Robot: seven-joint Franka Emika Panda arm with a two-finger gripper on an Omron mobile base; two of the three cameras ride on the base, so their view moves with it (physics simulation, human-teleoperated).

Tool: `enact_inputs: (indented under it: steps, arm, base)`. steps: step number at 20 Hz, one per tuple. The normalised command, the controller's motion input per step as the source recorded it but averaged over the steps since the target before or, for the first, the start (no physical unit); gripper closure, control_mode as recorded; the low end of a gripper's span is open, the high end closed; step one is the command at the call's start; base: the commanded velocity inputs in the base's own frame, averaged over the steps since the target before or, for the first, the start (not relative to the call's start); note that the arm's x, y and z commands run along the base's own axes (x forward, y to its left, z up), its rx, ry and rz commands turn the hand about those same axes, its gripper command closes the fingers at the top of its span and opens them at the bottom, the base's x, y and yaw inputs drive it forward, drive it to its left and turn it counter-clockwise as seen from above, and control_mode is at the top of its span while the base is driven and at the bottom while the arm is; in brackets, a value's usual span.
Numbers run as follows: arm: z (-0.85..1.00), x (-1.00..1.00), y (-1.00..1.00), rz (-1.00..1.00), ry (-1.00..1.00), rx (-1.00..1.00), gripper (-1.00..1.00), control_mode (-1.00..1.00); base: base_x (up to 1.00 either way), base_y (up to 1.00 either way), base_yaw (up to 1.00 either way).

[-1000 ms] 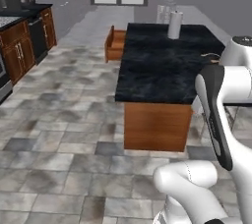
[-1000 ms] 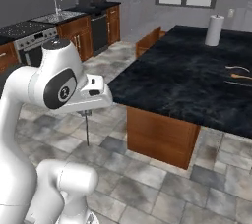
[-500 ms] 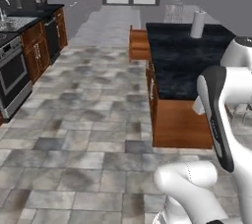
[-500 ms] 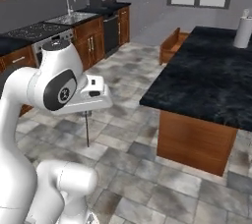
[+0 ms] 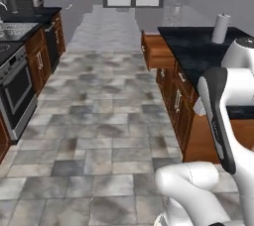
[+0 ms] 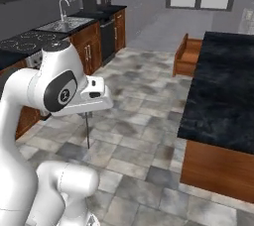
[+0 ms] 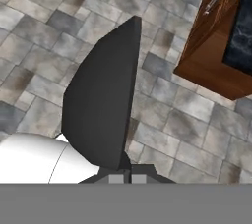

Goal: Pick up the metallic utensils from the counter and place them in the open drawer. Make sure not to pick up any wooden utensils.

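Claw [image 6: 86, 114] first: its tips are pressed together on a thin dark piece that hangs straight down from it, which you can take to be the knife [image 6: 88, 132]. In the hand view the same piece runs up from the tips as a long grey wedge [image 7: 106, 100]. The arm is tucked in close to the base, so the knife hangs over the tiled floor [image 6: 134, 116], out in the aisle and well apart from anything it could be set into. To your right stands the surface [image 6: 223, 91], the black island top on its wood base. At the far end of the island the drawer [image 6: 187, 56] is pulled out into the aisle, open side up. From the left camera the drawer [image 5: 155, 51] juts out just before the island's far corner, with a paper roll [image 5: 221, 28] standing on the top behind it. The step in hand looks like a carry. Hold the grip as it is, and drive up the aisle until the drawer lies within easy reach. Stay clear of the island's near corner [image 7: 216, 46]. Only then swing the arm over the drawer's hollow, lower the knife so its tip is inside the walls, and let go low.
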Motion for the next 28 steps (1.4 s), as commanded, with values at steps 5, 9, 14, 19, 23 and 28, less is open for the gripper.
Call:
enact_inputs:
  steps: [5,9,14,19,23,28]
  arm:
    - [0.00,0.00,0.00,0.00,0.00,0.00,1.00,1.00]
    - [0.00,0.00,0.00,0.00,0.00,0.00,1.00,1.00]
    - [0.00,0.00,0.00,0.00,0.00,0.00,1.00,1.00]
    - [0.00,0.00,0.00,0.00,0.00,0.00,1.00,1.00]
    - [0.00,0.00,0.00,0.00,0.00,0.00,1.00,1.00]
    - [0.00,0.00,0.00,0.00,0.00,0.00,1.00,1.00]
  base:
    - [1.00,0.76,-0.23]
    - [1.00,0.59,-0.23]
    - [0.99,0.17,-0.14]
    - [0.90,-0.23,-0.01]
    - [0.86,-0.28,0.00]
    - [0.82,-0.17,0.00]
